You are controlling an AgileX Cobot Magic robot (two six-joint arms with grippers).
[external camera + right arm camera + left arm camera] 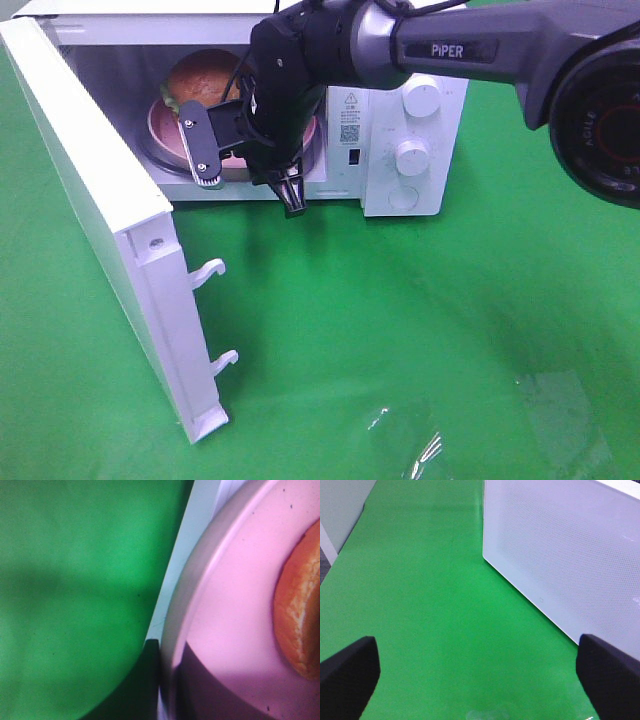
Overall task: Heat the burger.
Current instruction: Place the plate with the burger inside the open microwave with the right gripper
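The burger (205,75), with a glossy brown bun, sits on the pink plate (160,128) inside the open microwave (395,190). My right gripper (291,200) reaches in from the right at the oven's front lip. It is shut on the plate's near rim. In the right wrist view one dark finger (151,680) lies against the pale rim of the plate (235,595), with the bun of the burger (300,610) just beyond. My left gripper (480,680) is open over green cloth and holds nothing. It does not show in the exterior high view.
The microwave door (90,190) swings out to the left, its two latch hooks (208,270) pointing over the cloth. Its outer face (560,555) fills the upper right of the left wrist view. Two knobs (422,98) sit on the right panel. A clear film (440,440) lies near the front.
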